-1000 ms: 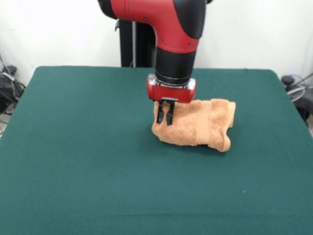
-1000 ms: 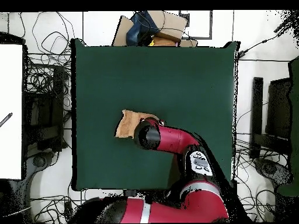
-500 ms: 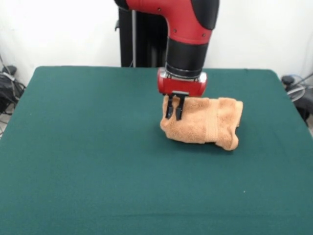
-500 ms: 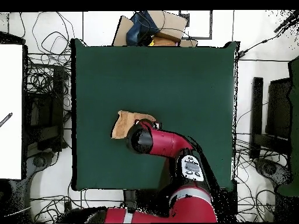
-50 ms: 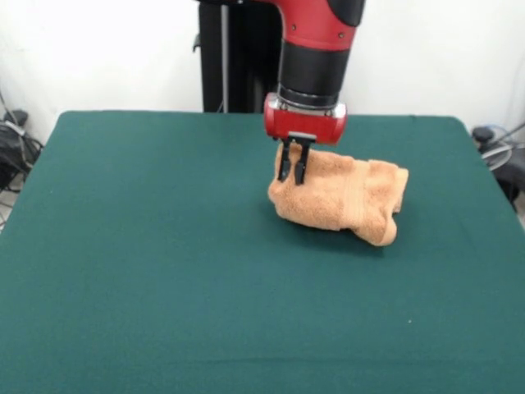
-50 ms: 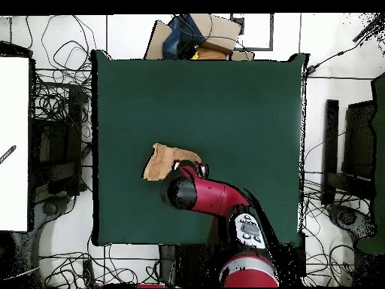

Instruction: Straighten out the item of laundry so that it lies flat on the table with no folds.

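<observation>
Fingers (image 5: 291,174) pinching towel (image 5: 344,201) — bunched

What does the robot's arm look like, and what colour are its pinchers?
The arm is thick and round, shiny red with black sections. A wide black band sits above a red block at the wrist. The gripper below it has two thin black fingers. From overhead, a small grey panel shows on the arm.

From overhead my arm (image 6: 207,197) hides the claw and part of the towel (image 6: 161,161); front view crops the counter (image 5: 123,271)
</observation>
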Available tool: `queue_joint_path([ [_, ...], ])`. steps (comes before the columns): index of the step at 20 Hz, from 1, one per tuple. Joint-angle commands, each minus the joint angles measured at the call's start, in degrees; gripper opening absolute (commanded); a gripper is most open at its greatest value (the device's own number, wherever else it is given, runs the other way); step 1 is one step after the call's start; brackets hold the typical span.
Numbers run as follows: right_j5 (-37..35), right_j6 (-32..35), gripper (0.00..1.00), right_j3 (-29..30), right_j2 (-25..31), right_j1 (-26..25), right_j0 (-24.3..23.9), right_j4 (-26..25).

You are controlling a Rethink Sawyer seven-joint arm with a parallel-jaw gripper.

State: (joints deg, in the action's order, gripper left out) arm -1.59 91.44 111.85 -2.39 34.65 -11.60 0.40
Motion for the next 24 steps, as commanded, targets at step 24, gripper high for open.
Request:
queue_joint_path([
  [24, 1.48, 18.46, 0.0, 10.97, 3.9, 9.32, 1.71, 11.09],
])
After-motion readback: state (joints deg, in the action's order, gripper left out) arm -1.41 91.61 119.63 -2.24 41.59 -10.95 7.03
